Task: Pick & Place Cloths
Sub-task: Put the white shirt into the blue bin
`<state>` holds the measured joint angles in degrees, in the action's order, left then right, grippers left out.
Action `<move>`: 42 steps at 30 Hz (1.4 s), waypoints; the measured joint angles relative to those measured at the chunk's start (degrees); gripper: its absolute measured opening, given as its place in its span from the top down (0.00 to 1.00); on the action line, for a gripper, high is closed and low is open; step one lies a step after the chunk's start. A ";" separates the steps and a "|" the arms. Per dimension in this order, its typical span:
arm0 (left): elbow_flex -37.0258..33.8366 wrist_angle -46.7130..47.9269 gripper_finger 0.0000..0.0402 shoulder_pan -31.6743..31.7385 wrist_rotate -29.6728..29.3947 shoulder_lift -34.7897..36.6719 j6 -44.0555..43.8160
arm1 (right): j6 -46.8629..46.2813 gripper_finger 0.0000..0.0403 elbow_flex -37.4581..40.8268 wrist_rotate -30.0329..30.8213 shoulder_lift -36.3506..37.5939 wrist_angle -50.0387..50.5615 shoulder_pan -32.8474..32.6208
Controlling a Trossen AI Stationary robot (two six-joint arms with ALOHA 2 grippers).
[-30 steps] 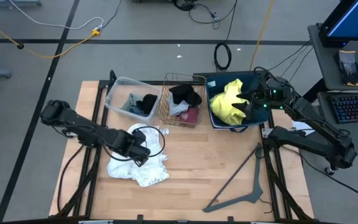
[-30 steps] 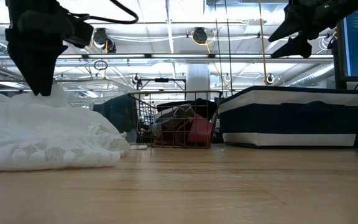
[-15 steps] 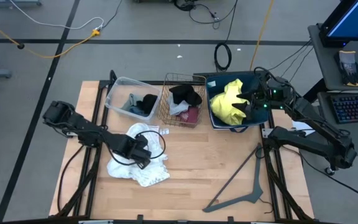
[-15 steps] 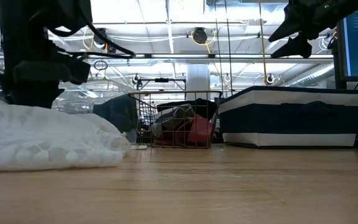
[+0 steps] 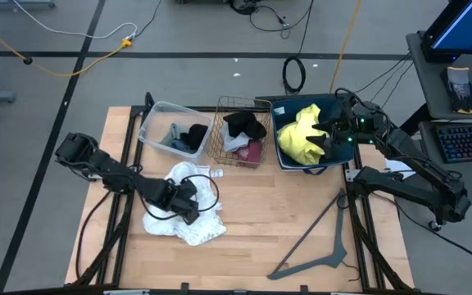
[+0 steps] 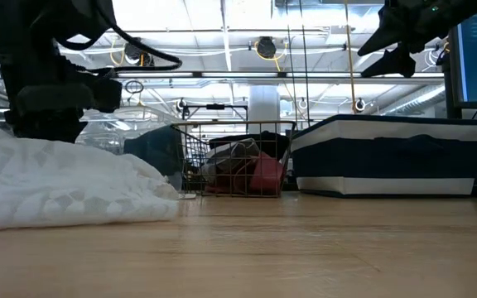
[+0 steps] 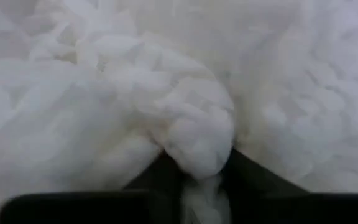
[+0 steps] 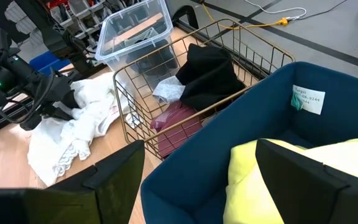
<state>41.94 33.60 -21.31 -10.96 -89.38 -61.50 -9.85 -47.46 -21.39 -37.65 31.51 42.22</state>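
Observation:
The large white cloth (image 5: pixel 179 223) lies crumpled on the table's left half, a low heap in the low view (image 6: pixel 56 182). My left gripper (image 5: pixel 188 202) is sunk into its top, fingers pointing down, shut on a bunch of it (image 7: pixel 197 165). The yellow cloth (image 5: pixel 301 135) lies in the blue bin (image 5: pixel 292 162). My right gripper (image 5: pixel 328 135) hovers open above that bin (image 8: pixel 197 168), touching nothing. A black cloth (image 5: pixel 244 124) and a maroon one (image 5: pixel 252 152) sit in the wire basket (image 5: pixel 220 139). Another black cloth (image 5: pixel 195 133) and a bluish one (image 5: pixel 174 135) lie in the clear tub (image 5: pixel 150 123). My left gripper comes at the white cloth from above, pointing down. A rounded fold of the fabric (image 7: pixel 197 140) near the heap's top is pinched between the two dark fingers (image 7: pixel 160 171). Several layers look bunched there. The cloth lies on the table, slack.
A grey clothes hanger (image 5: pixel 318 238) lies on the table's right near part. The three containers stand in a row along the far edge. Bare wood shows in the middle (image 5: pixel 260 205) and along the near edge. A black cable (image 5: pixel 207 184) loops over the left gripper.
My left gripper has gone down into the white cloth; the low view showed its fingertips above the heap, and now they are buried in it. The heap's top has been pressed flatter. The right arm has kept still.

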 joint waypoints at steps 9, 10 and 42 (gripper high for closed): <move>-0.49 -16.31 0.97 -3.41 0.95 -0.65 3.74 | 0.00 0.26 0.00 0.00 0.00 0.00 0.00; -0.51 -19.18 0.98 -3.76 1.47 -0.66 5.11 | 0.00 0.26 0.00 0.00 0.00 0.00 0.00; 2.58 -57.21 0.98 -1.93 2.01 -0.63 32.30 | -1.03 0.27 2.73 -14.92 -3.09 -28.30 -21.68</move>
<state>44.52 -23.61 -23.24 -8.95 -90.02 -29.20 -10.87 -44.73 -36.31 -40.74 3.21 20.54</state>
